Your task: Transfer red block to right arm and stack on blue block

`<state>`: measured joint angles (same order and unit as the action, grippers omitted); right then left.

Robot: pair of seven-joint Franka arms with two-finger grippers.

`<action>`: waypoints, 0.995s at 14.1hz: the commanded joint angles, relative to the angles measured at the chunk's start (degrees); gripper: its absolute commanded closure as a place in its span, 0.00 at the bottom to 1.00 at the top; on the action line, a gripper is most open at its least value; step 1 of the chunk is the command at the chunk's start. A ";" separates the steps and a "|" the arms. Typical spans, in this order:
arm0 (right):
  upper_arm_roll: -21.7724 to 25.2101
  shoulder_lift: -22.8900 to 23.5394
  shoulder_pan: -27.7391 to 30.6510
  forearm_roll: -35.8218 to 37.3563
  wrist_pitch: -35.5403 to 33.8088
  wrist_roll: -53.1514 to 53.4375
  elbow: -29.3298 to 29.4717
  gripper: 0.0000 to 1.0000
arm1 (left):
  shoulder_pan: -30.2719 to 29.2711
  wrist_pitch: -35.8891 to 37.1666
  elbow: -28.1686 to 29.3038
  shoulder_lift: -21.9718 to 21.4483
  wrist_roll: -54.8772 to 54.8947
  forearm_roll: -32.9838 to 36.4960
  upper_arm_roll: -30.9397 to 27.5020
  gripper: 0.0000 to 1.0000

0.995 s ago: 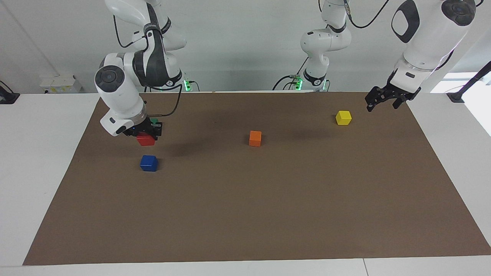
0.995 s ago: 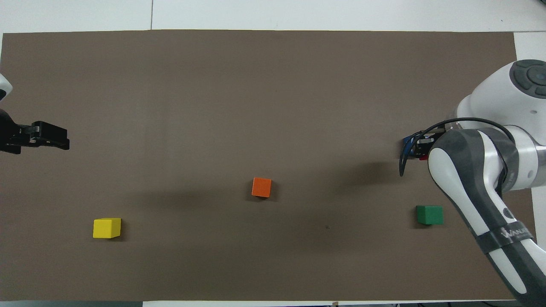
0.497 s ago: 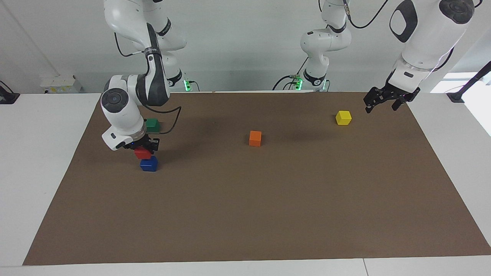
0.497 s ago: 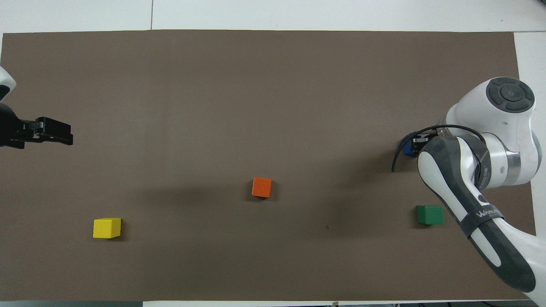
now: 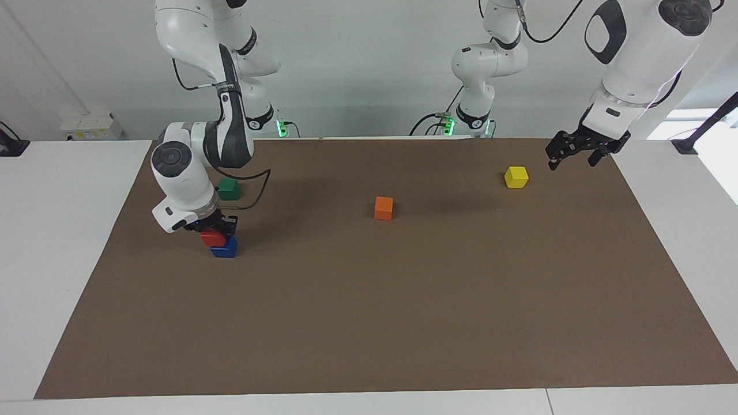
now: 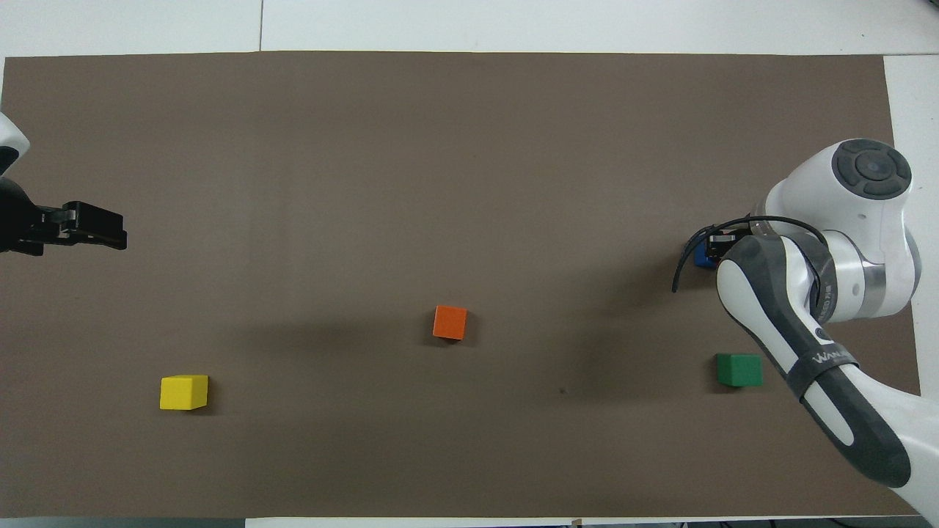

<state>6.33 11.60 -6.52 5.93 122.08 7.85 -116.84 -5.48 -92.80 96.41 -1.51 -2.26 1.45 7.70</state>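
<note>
My right gripper (image 5: pixel 212 229) is shut on the red block (image 5: pixel 211 237) and holds it down on the top of the blue block (image 5: pixel 226 249), a little off-centre toward the right arm's end of the table. I cannot tell whether the two blocks touch. In the overhead view the right arm covers the red block, and only a sliver of the blue block (image 6: pixel 702 257) shows. My left gripper (image 5: pixel 572 154) is open and empty, up in the air over the mat's edge near the yellow block; it also shows in the overhead view (image 6: pixel 94 226).
An orange block (image 5: pixel 383 208) lies mid-table. A yellow block (image 5: pixel 516 177) lies toward the left arm's end. A green block (image 5: pixel 229 188) lies nearer to the robots than the blue block, by the right arm. A brown mat (image 5: pixel 403 323) covers the table.
My right gripper has carried the red block away from the robots and down, from the air beside the green block onto the blue block. The left gripper has moved slightly further in over the table.
</note>
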 commanded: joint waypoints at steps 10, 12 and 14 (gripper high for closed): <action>-0.88 -0.26 1.07 -1.35 0.97 0.77 -0.06 0.88 | 0.56 -0.46 -0.17 0.19 -0.03 -0.66 -0.40 0.00; -0.88 -0.26 1.25 -1.45 1.06 0.59 0.03 0.29 | 0.56 -0.46 -0.17 0.19 -0.03 -0.66 -0.49 0.00; -0.79 -0.17 1.25 -1.45 1.06 0.16 0.12 0.08 | 0.56 -0.46 -0.17 0.19 -0.03 -0.75 -0.49 0.00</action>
<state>6.27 11.59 -6.35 5.44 122.19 7.85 -116.72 -5.48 -92.80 96.41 -1.46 -2.26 1.45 7.70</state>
